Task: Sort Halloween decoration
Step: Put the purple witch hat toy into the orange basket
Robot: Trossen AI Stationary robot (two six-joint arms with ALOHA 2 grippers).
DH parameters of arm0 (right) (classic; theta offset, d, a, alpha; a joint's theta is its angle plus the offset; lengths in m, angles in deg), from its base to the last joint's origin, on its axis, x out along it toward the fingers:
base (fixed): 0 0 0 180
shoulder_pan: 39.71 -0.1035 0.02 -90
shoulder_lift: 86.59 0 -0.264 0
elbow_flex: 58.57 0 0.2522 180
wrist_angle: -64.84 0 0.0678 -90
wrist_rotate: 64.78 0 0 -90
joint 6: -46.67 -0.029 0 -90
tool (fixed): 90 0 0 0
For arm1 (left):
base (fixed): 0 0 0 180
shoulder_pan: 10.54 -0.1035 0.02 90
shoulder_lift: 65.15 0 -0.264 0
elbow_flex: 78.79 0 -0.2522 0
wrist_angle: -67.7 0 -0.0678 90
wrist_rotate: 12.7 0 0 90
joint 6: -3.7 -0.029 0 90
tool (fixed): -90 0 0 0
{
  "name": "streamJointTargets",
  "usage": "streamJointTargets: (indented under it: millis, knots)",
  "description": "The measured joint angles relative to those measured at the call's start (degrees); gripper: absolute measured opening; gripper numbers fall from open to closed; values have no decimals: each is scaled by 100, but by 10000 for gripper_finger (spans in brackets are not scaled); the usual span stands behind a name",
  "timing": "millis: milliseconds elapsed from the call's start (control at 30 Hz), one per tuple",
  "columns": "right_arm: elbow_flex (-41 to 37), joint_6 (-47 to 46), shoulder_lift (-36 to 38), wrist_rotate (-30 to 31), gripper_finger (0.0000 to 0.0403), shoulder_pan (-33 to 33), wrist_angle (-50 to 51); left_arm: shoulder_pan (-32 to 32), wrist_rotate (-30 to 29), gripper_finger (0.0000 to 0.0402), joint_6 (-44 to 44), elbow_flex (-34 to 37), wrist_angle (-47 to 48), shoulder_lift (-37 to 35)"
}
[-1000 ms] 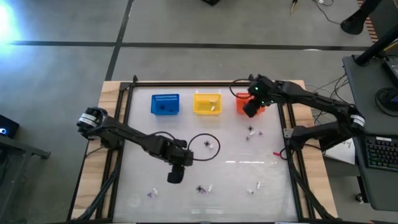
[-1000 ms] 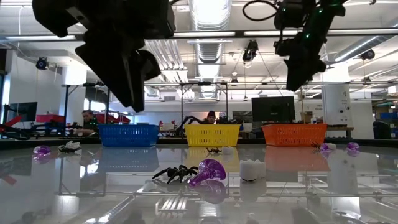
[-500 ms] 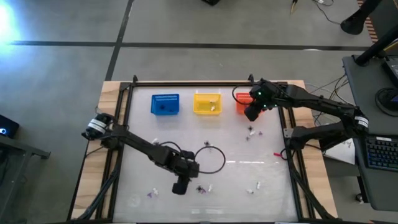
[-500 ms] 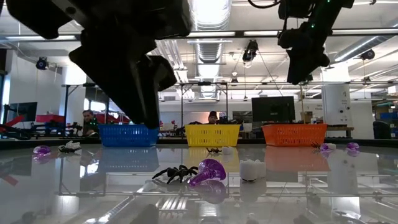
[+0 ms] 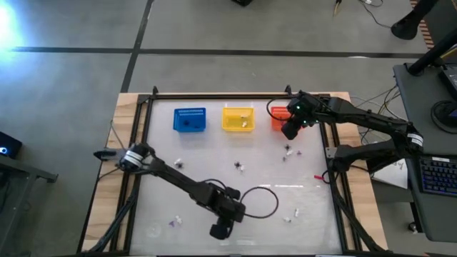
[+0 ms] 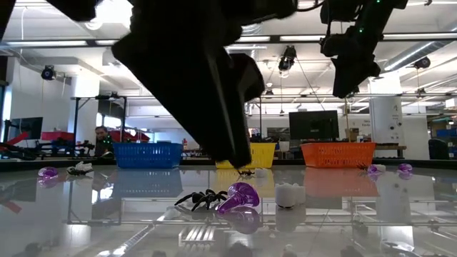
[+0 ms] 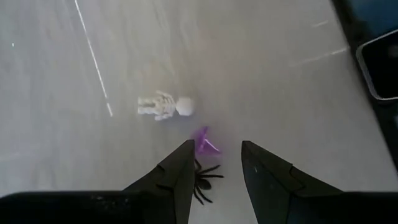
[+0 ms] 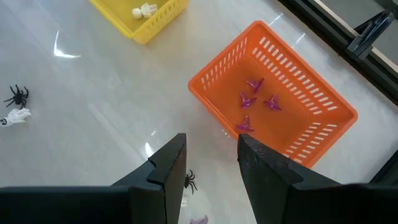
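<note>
Since a second ago my left tool (image 5: 221, 230) has swung toward the worktop's near edge. Step: approach for a pick. Its fingers stand apart and empty, a black spider (image 7: 203, 182) between the tips, a purple piece (image 7: 203, 140) and white skeleton (image 7: 164, 106) just beyond. Next: descend, close on one only. My right tool (image 5: 288, 129), open and empty, hangs beside the orange basket (image 8: 311, 130).

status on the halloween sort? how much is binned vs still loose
Done: four purple pieces lie in the orange basket and white ones in the yellow basket. In hand: nothing gripped; the left gripper hangs open over a spider, purple piece and skeleton. The right gripper is open by the orange basket. Left: several loose trinkets on the table.
</note>
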Motion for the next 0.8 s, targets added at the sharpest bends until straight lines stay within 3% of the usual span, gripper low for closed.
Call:
streamJointTargets:
  millis: [200, 533, 800]
  knots:
    - [0, 0, 0, -9, 137, 0, 75, -4, -12, 114, -98, -533, 465, 365]
    - [0, -20, 13, -149, 137, -13, 282, -8, -15, 111, -159, -552, 541, 447]
    - [0, -72, 13, -146, 137, -13, 277, -53, -19, 47, -393, -531, 477, 447]
